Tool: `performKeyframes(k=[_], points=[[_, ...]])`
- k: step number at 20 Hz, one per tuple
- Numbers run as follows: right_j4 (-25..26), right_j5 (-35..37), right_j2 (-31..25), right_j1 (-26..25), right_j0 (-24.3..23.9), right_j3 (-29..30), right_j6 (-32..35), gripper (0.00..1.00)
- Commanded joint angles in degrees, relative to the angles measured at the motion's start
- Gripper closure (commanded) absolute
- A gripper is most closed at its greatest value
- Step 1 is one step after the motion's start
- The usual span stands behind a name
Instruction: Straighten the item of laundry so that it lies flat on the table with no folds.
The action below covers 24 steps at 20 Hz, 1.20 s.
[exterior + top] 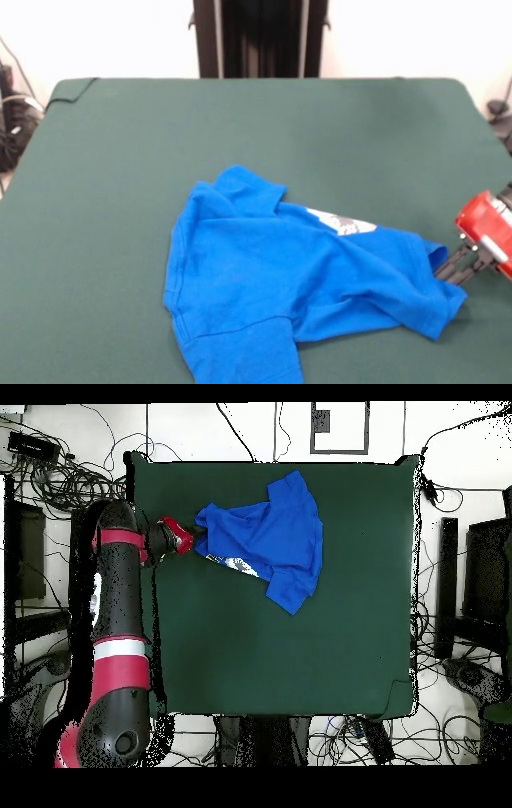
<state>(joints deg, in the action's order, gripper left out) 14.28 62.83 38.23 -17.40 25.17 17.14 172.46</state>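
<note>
The claw (445,269) is seen low over the table (120,160) at the right edge of the front view, its dark fingers (458,264) reaching out from a red wrist and meeting the hem of the blue T-shirt (272,280). Whether cloth is actually pinched between them cannot be made out; the tips are hidden by the fabric's edge, and how far they are parted cannot be told. In the overhead view the claw (196,537) is found at the shirt's (265,534) left tip, with the red and black arm (118,644) laid along the table's (280,654) left side.

The shirt is spread in a crumpled, rumpled heap, not flat. A ridge of folded cloth runs across its middle, and a flap is turned over so that only a sliver of the white-grey print (342,223) is shown. One sleeve is pushed up toward the far side, and the other runs off the near edge of the front view. The garment is placed right of centre on the green cloth, nearer the front camera's side than the pedestal (260,36).
</note>
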Motion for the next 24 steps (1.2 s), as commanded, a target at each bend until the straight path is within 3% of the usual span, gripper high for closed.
performKeyframes(k=[1, 6, 9, 13, 19, 24], points=[[2.66, -1.76, 0.69, -3.87, 0.71, 3.37, 20.82, 1.00], [3.98, 0.12, 2.78, -3.55, 1.56, 3.57, 20.48, 1.00], [5.04, -2.27, 3.34, -4.68, 1.47, 3.02, 25.25, 1.00], [8.98, 0.48, 7.64, -7.79, 1.46, 0.50, 31.80, 1.00], [9.81, 7.78, 10.14, -9.97, 2.22, -1.57, 35.40, 1.00], [11.06, 8.04, 11.08, -11.06, 2.19, -2.37, 37.48, 1.00]])
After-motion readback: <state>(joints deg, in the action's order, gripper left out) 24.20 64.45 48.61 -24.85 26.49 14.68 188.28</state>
